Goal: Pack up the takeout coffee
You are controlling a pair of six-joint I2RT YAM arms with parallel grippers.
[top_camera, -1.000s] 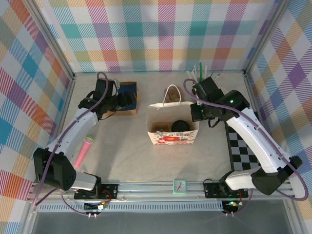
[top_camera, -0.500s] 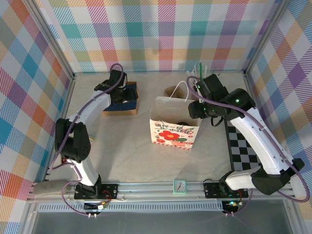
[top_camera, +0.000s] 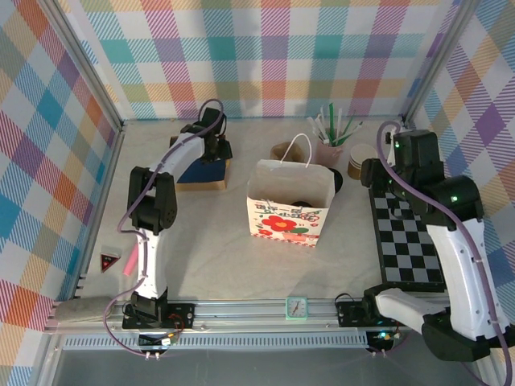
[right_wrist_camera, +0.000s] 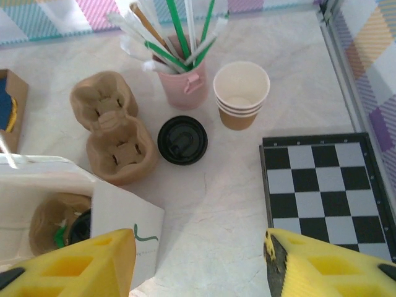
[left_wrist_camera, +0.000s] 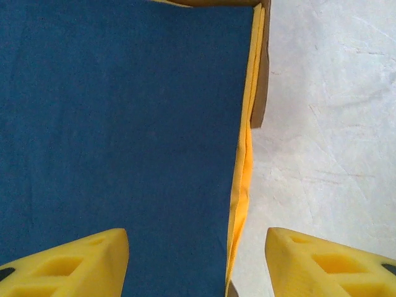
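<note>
Partly done at best, judging by the layout. Upright at the centre of the top view: white flowered paper bag (top_camera: 290, 217), mouth open upward. Inside it, in the lower left of the right wrist view: a brown moulded tray (right_wrist_camera: 52, 223) with a dark round shape beside it, possibly a lid, too shadowed to call.

Outside the bag, at the centre of that same view: takeout coffee (right_wrist_camera: 181, 140), black lid up, standing on the surface (right_wrist_camera: 235, 204). Just below the pink straw holder (right_wrist_camera: 182, 86) and close against a second cup tray (right_wrist_camera: 114, 133); touching or not, cannot tell. Not yet packed, then. Up and to the right of it, a stack of lidless cups (right_wrist_camera: 240, 96); at lower right, a checkered mat (right_wrist_camera: 328, 185).

Right tool (right_wrist_camera: 198, 263) wide, nothing between the fingers, hanging above bare surface by the bag's corner. Left tool (left_wrist_camera: 197, 263) likewise apart and holding nothing, over the blue-lined box (left_wrist_camera: 117, 117) in the upper left of the top view, well apart from the lid.

Left to do, most likely: reach for the loose lid, grip it, lift over the bag's rim, lower in.
</note>
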